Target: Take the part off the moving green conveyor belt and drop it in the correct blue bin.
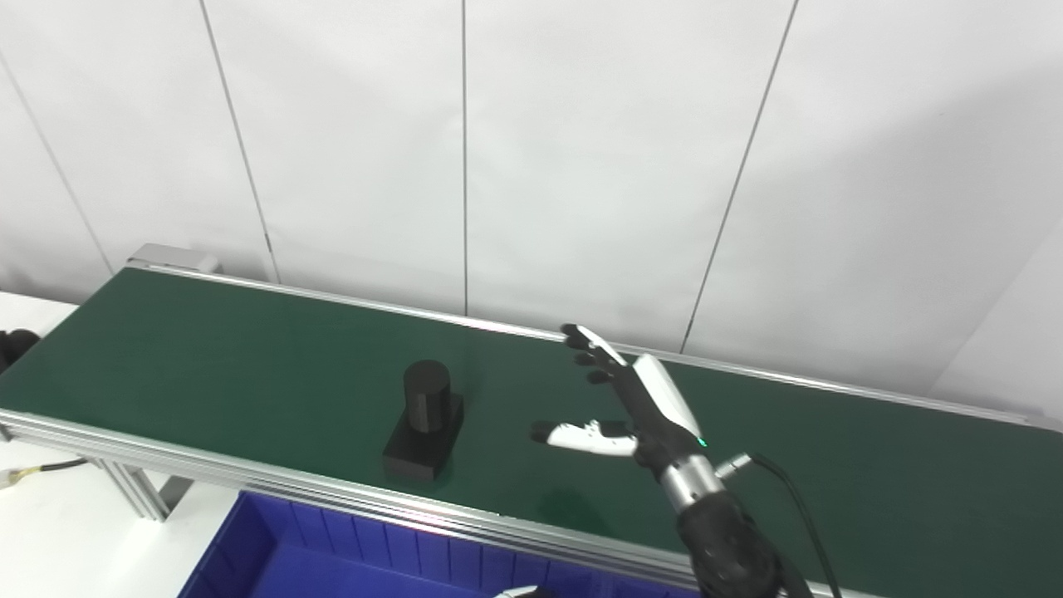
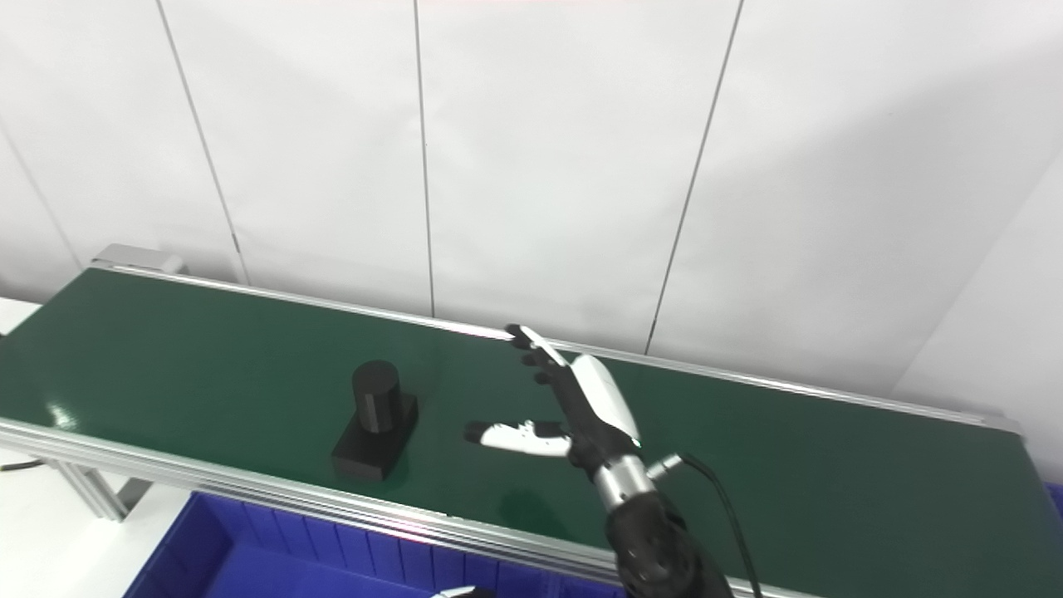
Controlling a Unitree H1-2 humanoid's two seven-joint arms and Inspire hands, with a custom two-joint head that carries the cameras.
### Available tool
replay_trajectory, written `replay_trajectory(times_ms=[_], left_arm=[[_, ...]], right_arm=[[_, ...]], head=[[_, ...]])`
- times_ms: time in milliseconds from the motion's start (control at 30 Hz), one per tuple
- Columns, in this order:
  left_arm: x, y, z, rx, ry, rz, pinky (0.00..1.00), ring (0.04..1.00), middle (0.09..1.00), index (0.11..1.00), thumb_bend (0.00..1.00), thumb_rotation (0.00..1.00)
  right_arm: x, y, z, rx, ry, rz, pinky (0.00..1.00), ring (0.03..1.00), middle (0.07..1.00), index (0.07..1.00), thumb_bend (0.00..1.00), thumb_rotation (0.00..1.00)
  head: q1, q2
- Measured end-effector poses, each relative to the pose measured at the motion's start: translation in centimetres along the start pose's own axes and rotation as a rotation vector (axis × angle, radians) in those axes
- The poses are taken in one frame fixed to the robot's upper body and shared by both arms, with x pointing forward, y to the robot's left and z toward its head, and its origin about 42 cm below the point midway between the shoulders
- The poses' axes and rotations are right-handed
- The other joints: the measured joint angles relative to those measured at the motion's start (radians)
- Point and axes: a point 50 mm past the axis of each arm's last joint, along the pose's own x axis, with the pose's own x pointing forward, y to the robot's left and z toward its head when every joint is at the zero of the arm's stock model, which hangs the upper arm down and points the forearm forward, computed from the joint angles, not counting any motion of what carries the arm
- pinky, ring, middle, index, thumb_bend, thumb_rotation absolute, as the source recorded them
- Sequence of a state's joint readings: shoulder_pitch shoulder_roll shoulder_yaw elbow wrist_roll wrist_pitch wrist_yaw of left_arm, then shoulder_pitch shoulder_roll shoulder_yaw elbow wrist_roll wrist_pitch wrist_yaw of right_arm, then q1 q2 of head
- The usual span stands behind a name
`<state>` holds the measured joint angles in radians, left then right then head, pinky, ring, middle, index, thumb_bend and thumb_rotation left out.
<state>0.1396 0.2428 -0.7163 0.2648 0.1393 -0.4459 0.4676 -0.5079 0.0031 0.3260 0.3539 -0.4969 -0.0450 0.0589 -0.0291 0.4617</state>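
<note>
Green belt (image 1: 208, 349) fills the left eye view, running from the left edge to the far right between aluminium rails. On it, near the front rail, stands the part (image 1: 425, 419): black, a flat rectangular base with a round post rising from it. The post is upright; the base's long side seems to run across the belt, from the front rail toward the back. The right hand (image 1: 619, 407) hovers over the belt just to the part's right, apart from it, fingers spread and pointing away, thumb stretched out toward the part. It holds nothing. Below the front rail lies a blue bin (image 1: 282, 540), and a white bit at the bottom edge may be the left hand; I cannot tell its state.

In the right eye view the part (image 2: 378, 419) sits the same way, post vertical, clear of the hand (image 2: 569, 407). The bin (image 2: 224, 540) shows below.

As I judge it, nothing is done yet: the grasp, the lift and the drop into the bin are all left.
</note>
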Motion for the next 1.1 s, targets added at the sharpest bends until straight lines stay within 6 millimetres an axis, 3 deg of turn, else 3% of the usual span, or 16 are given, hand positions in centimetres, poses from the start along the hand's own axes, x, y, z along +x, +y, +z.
replay_trajectory(times_ms=[233,400,667,1100], left_arm=[[-0.1,0.0,-0.1,0.004,0.001,-0.007,0.73,0.806,0.834,0.793,0.88,0.73],[0.1,0.0,0.0,0.003,-0.005,0.003,0.75,0.824,0.852,0.805,0.88,0.74],[0.1,-0.1,0.1,0.006,-0.008,-0.008,0.77,0.838,0.863,0.826,0.87,0.77],[0.0,-0.2,0.1,0.004,-0.011,0.0,0.79,0.838,0.861,0.83,0.87,0.81]], right_arm=[[2.7,1.0,0.5,-0.044,0.019,0.04,0.76,0.862,0.91,0.926,0.87,0.59],[4.0,2.3,-0.3,-0.094,0.072,0.089,0.78,0.863,0.906,0.932,0.88,0.6],[5.1,3.6,-1.9,-0.146,0.154,0.136,0.85,0.892,0.921,0.946,0.88,0.6],[6.1,5.4,-2.5,-0.188,0.209,0.206,0.87,0.901,0.924,0.938,0.89,0.54]], head=[[-0.084,0.011],[-0.121,0.021],[-0.127,0.043],[-0.111,0.064]])
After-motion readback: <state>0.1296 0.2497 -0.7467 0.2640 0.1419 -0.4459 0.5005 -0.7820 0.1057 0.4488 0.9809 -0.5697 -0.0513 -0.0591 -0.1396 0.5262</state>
